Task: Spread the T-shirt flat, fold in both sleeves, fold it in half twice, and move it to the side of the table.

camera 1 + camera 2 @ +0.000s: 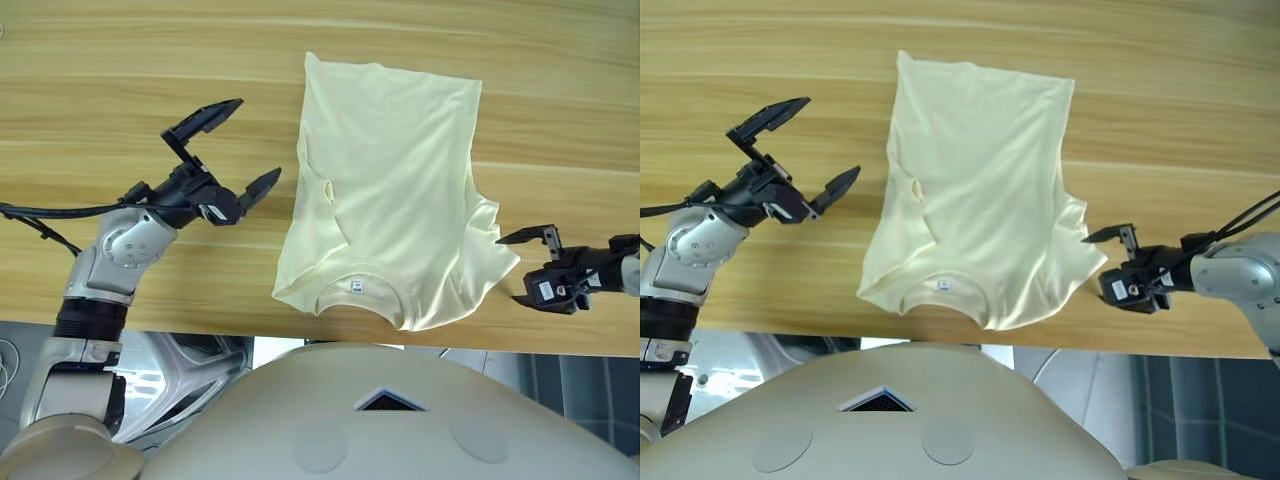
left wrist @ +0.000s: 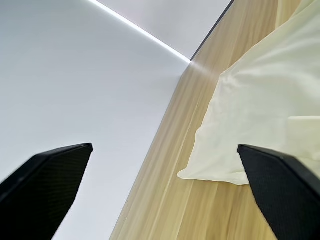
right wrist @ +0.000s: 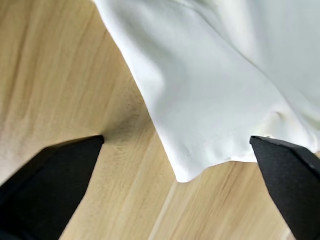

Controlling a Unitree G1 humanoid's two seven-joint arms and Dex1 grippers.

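one t-shirt (image 1: 390, 190) on the desk (image 1: 120, 60), lying between the two arms, collar end near the robot, hem end far, so its long axis runs away from the robot, between both sets of fingers

left fingers (image 1: 262, 185) spread wide, holding nothing, raised and tilted, tips aimed toward the shirt's left edge; a strip of bare desk lies between tips and cloth, so near but apart

right fingers (image 1: 525, 236) also wide, holding nothing, low over the desk, just beside the shirt's right side; the right arm is the nearer one

key relation: the right sleeve (image 3: 200, 150) pokes out sideways toward the right fingers; in the right wrist view its rounded corner sits ahead of and between the two open tips, not touching either

on the side facing the left fingers the sleeve looks already turned in over the body, with a creased flap there; judged, not certain

shirt body roughly flat, some wrinkles near the right shoulder

likely step in hand: folding in the right sleeve; the next move needs the right fingers to close on that corner and carry it inward across the long axis

count: 1 t-shirt, 1 sleeve sticking out, 2 sets of fingers, 1 desk
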